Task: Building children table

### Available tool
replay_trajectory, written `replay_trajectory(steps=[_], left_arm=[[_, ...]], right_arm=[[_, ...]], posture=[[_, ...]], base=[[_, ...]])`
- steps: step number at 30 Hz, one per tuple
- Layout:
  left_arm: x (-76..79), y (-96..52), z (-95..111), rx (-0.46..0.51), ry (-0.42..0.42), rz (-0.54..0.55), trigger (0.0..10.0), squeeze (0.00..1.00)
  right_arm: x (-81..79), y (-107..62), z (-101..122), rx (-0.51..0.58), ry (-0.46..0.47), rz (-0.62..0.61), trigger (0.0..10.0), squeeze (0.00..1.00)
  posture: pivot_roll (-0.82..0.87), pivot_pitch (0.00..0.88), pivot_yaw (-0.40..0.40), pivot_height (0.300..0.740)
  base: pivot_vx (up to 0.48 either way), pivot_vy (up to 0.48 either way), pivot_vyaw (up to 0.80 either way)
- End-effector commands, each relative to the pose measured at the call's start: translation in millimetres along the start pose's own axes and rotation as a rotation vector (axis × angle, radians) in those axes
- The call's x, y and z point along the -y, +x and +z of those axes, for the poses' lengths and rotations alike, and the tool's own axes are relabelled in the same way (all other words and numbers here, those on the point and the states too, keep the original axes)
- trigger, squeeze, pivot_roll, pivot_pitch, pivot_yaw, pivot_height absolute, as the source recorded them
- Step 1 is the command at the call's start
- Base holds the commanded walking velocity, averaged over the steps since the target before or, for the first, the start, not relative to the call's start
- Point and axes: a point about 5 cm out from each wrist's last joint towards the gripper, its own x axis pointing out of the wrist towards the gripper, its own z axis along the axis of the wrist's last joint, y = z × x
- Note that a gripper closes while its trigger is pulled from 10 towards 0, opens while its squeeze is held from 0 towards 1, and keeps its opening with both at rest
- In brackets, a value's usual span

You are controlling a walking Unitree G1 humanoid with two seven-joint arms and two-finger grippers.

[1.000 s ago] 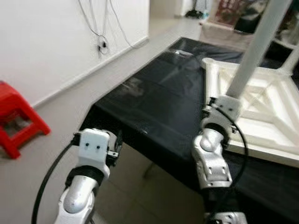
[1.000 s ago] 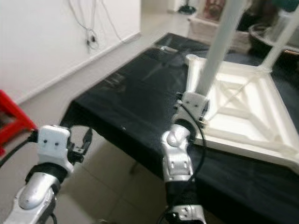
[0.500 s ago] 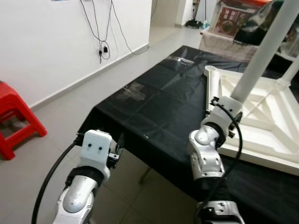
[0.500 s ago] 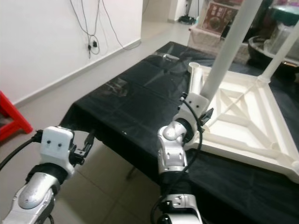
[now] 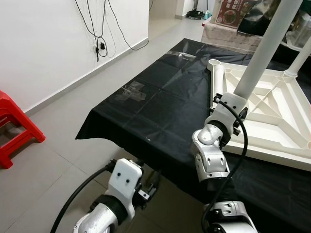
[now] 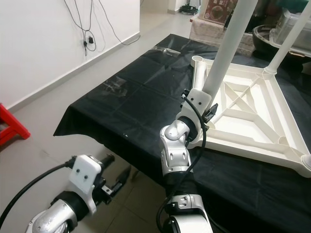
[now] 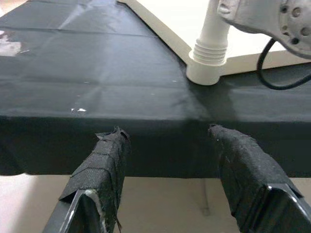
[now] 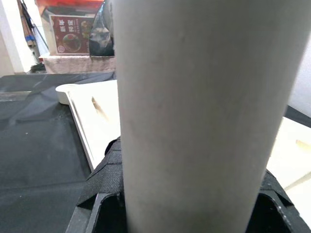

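A white children's table top (image 5: 272,158) lies upside down on the black-covered table (image 5: 160,102). One white leg (image 5: 265,46) stands upright in its near left corner socket (image 7: 209,58). My right gripper (image 5: 234,99) is shut around that leg just above the base, and the leg (image 8: 194,87) sits between its fingers (image 8: 104,184). A second white leg (image 6: 286,43) stands at the far right corner. The far left corner socket (image 5: 215,63) holds nothing. My left gripper (image 7: 167,131) is open and holds nothing, in front of the table's near edge and a little higher than the cloth.
A red plastic stool (image 5: 14,126) stands on the tiled floor at the left. Cables (image 5: 99,34) hang down the white wall. Boxes and bags (image 5: 233,12) crowd a cloth-covered surface behind the table. The black cloth's left half is bare.
My left arm has dropped lower and moved right, toward the table's front edge. The right gripper stays shut on the leg. The camera has shifted.
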Motion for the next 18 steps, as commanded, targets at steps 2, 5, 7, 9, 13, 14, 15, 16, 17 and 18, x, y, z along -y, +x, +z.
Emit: replay_trajectory(steps=[2, 5, 7, 9, 13, 14, 15, 16, 17, 18], left_arm=[[5.2, -4.3, -0.4, 0.008, -0.018, -0.049, 10.0, 0.00], [6.6, -5.8, -1.7, 0.006, -0.014, -0.063, 10.0, 0.00], [6.8, -6.1, -2.2, 0.005, -0.011, -0.066, 10.0, 0.00], [6.8, -6.3, -2.8, 0.004, -0.007, -0.066, 10.0, 0.00], [4.7, -6.8, -4.7, 0.001, 0.009, -0.048, 10.0, 0.00], [4.7, -6.8, -4.7, 0.001, 0.009, -0.048, 10.0, 0.00], [4.4, -6.9, -4.8, 0.001, 0.012, -0.046, 10.0, 0.00], [4.4, -6.9, -4.8, 0.001, 0.012, -0.046, 10.0, 0.00], [4.3, -6.9, -4.9, 0.002, 0.013, -0.046, 10.0, 0.00], [4.1, -6.9, -5.4, 0.002, 0.013, -0.046, 10.0, 0.00]], right_arm=[[-15.6, -18.8, -25.0, -0.164, -0.020, 0.050, 10.0, 0.00], [-16.6, -18.8, -25.8, -0.166, -0.015, 0.066, 10.0, 1.00], [-16.8, -18.8, -26.1, -0.164, -0.014, 0.071, 10.0, 1.00], [-16.9, -18.8, -26.4, -0.164, -0.013, 0.073, 10.0, 1.00], [-16.2, -19.9, -26.1, -0.152, -0.010, 0.083, 10.0, 0.00], [-16.2, -19.9, -26.1, -0.152, -0.010, 0.083, 10.0, 0.00], [-16.2, -20.1, -25.9, -0.149, -0.010, 0.087, 10.0, 0.00], [-16.2, -20.1, -25.9, -0.149, -0.010, 0.087, 10.0, 0.00], [-16.2, -20.1, -25.8, -0.148, -0.009, 0.089, 10.0, 0.00], [-17.0, -22.2, -24.2, -0.134, -0.012, 0.124, 10.0, 0.00]], posture=[[0.15, 0.120, -0.053, 0.740], [0.15, 0.119, -0.054, 0.740], [0.15, 0.115, -0.053, 0.740], [0.15, 0.115, -0.053, 0.740], [0.15, 0.111, -0.053, 0.740], [0.15, 0.111, -0.053, 0.740], [0.15, 0.111, -0.053, 0.740], [0.15, 0.111, -0.053, 0.740], [0.15, 0.111, -0.053, 0.740], [0.15, 0.105, -0.052, 0.740]], base=[[0.000, 0.000, 0.00], [0.000, 0.000, 0.00], [0.000, 0.000, 0.00], [0.000, 0.000, 0.00], [0.000, 0.000, 0.00], [0.000, 0.000, 0.00], [0.000, 0.000, 0.00], [0.000, 0.000, 0.00], [0.000, 0.000, 0.00], [0.000, 0.000, 0.00]])
